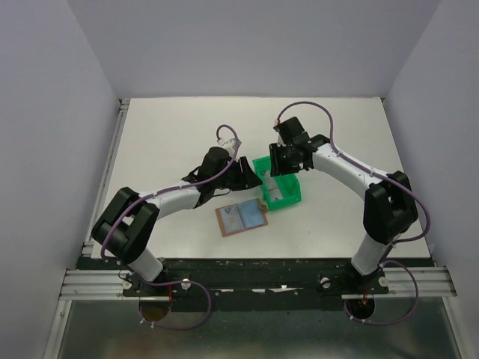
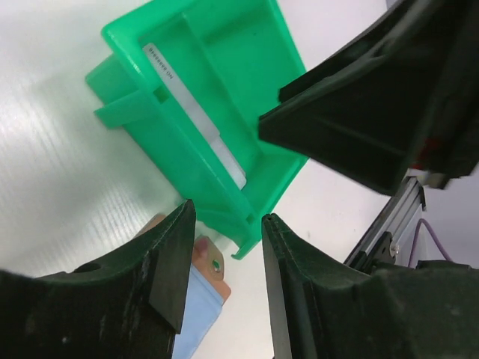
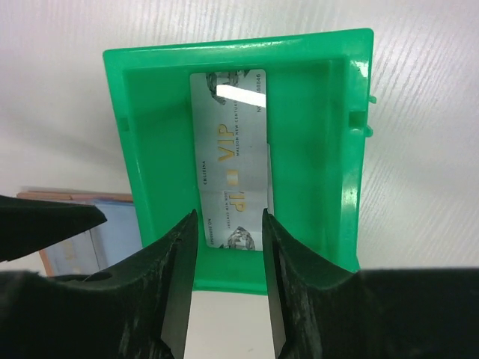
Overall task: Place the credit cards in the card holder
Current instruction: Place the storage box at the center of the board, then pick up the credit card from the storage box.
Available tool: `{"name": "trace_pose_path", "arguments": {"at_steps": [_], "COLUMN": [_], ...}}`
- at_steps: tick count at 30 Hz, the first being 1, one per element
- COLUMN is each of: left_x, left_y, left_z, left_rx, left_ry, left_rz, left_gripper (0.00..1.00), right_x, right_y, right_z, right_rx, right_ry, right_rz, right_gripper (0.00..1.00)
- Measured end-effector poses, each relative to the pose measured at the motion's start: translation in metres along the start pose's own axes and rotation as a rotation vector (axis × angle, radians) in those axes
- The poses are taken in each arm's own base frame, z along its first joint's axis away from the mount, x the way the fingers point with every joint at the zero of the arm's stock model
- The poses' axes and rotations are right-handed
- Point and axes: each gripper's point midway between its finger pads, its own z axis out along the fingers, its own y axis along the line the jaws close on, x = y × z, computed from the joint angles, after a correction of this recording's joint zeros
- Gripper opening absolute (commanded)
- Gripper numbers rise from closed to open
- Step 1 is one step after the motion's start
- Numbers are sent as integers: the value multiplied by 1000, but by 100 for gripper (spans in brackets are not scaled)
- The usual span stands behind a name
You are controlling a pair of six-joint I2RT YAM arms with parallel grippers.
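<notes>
- The right gripper (image 3: 230, 224) hangs over the green bin (image 3: 150, 112), jaws partly apart and empty. The credit cards (image 3: 228, 142) lie flat on the bin floor, straight ahead of its fingertips.
- The left gripper (image 2: 227, 217), likewise parted and holding nothing, sits just beside the bin. The card holder (image 2: 209, 263) shows under one of its fingers.
- Risk: the flat cards (two seem stacked) could slip away or lift together, and a finger catching the wall could drag the bin.

bin (image 3: 346, 187) on table (image 1: 172, 138), credit card (image 3: 230, 161) flat inside; card holder (image 1: 242, 218) just beside bin, front-left.
</notes>
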Motion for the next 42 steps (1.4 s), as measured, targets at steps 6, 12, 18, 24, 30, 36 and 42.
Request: {"name": "trace_pose_path", "arguments": {"at_steps": [6,12,18,24,30,36,42], "left_x": [-11,-10,-4,1,-1,-1,-2], "left_y": [-10,-4,4,9,9,8,6], "left_z": [6,16,21,25,29,30,30], "left_rx": [29,16,-1,-13,-10,-6,4], "left_ry": [-13,2,21,35,38,40,38], "left_rz": [10,4,-6,-12,-12,-12,-9], "left_gripper": [52,50,49,49,46,41,38], "right_x": [11,16,22,28,35,39,41], "right_y": [-2,-3,-5,-7,-9,-10,-11], "right_z": [21,31,41,49,57,63,66], "right_rx": [10,17,29,39,50,56,58], "right_ry": [51,70,97,121,145,161,168], "right_rz": [16,34,59,72,86,87,89], "right_gripper": [46,46,46,46,49,52,51]}}
